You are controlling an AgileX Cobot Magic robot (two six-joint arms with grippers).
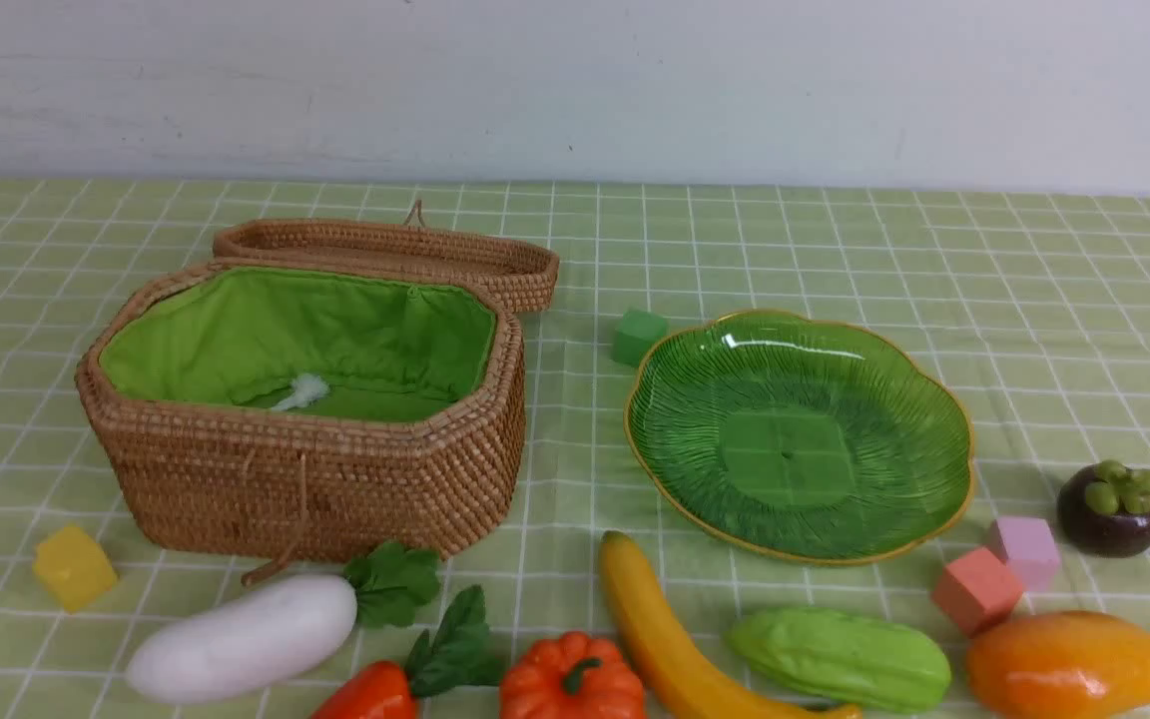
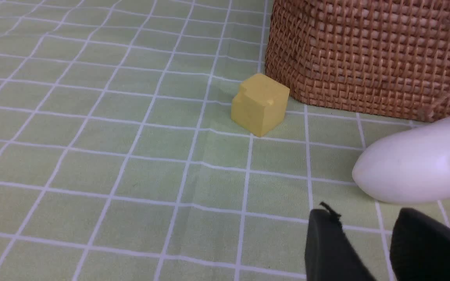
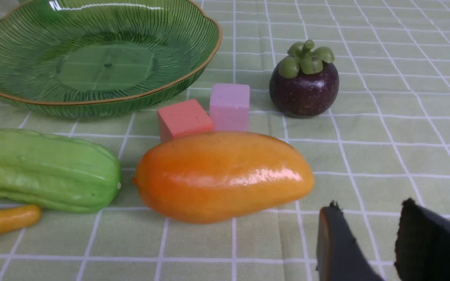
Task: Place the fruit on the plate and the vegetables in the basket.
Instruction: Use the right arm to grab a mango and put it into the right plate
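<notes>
Bench point(image 1: 1034, 300): covered w/ green checked cloth; all items lay on it.
Basket point(image 1: 315, 479): stood on left half, mid-depth; lid point(image 1: 385, 250) lay swung open behind it, toward far edge; green lining point(image 1: 266, 330) showed inside.
Plate point(image 1: 800, 439): sat right of centre, well apart from basket; green cube point(image 1: 638, 337) just off its far-left rim.
Radish point(image 1: 241, 639): lay just in front of basket, leaves pointing toward bench centre.
Carrot point(image 1: 365, 694): at near edge, partly cut off, betw. radish and pumpkin.
Pumpkin point(image 1: 572, 679): at near edge, approx. centre, just beside banana.
Banana point(image 1: 655, 629): ran from near plate's near-left rim to near edge.
Gourd point(image 1: 840, 659): by near edge, in front of plate, betw. banana and mango.
Mango point(image 1: 1069, 664): toward near-right corner.
Mangosteen point(image 1: 1109, 509): upright, right of plate, apart from it.
Pink cube point(image 1: 1026, 549) + red cube point(image 1: 974, 589): side by side, betw. plate, mangosteen and mango.
Yellow cube point(image 1: 73, 566): near basket's left end.
L gripper point(image 2: 365, 238): jaws apart, holding nothing; hovered by radish's blunt tip.
R gripper point(image 3: 367, 238): jaws apart, holding nothing; hovered just off mango's end.
</notes>
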